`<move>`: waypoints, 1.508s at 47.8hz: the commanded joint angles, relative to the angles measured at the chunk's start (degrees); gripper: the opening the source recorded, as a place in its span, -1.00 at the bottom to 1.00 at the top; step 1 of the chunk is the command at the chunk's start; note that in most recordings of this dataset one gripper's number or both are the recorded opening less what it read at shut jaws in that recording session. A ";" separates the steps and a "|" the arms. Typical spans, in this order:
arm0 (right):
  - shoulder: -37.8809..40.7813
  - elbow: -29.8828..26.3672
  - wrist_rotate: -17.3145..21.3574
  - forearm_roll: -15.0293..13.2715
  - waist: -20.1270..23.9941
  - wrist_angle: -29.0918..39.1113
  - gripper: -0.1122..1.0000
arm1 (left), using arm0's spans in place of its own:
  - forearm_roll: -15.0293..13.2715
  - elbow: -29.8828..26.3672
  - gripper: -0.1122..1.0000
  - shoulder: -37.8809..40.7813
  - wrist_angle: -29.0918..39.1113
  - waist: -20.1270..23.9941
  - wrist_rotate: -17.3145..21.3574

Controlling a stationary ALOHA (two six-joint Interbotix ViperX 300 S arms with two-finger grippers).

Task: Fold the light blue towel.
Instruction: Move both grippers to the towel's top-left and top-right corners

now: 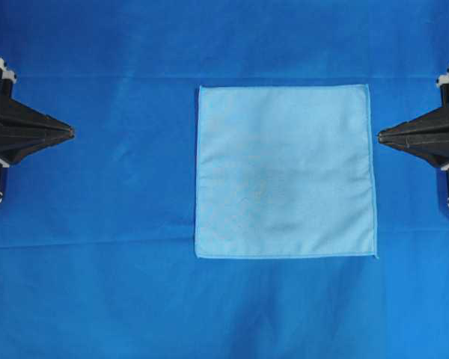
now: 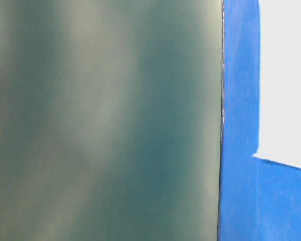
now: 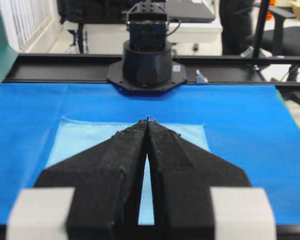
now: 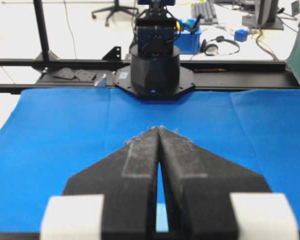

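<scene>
no readable text, no labels, no brands, no numbers in any view

Bright, even, nearly shadowless light overhead; the table-level view is blurred and overexposed at its right; wrist foregrounds are soft.

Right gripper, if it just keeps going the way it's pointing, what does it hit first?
Hard to say. The right gripper, fingers closed, is raised above the table, with the towel and then the left gripper beyond it. Its exact height is unclear, so it may pass above the towel.

Light blue towel [image 1: 284, 171] flat on table covering [image 1: 97, 224] — between both hands.
</scene>
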 commanded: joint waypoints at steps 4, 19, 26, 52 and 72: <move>0.35 -2.55 0.97 1.85 -0.70 1.32 -0.80 | -1.23 -2.02 -0.80 3.16 -0.62 0.09 0.00; 1.05 -4.31 1.58 3.16 -12.66 18.46 -0.80 | -1.32 -6.33 -0.80 19.16 -2.99 6.68 -0.88; 3.34 -3.87 1.93 3.16 -19.86 22.76 -0.79 | -1.32 -10.02 -0.79 28.65 -2.99 11.25 -1.05; 25.49 -3.34 2.20 -0.44 -36.04 23.20 0.23 | -1.32 -22.59 0.77 55.55 -3.43 22.94 -0.88; 41.84 -2.90 2.20 -1.49 -37.53 14.85 0.22 | -1.32 -28.92 0.76 71.37 -3.60 23.03 -0.97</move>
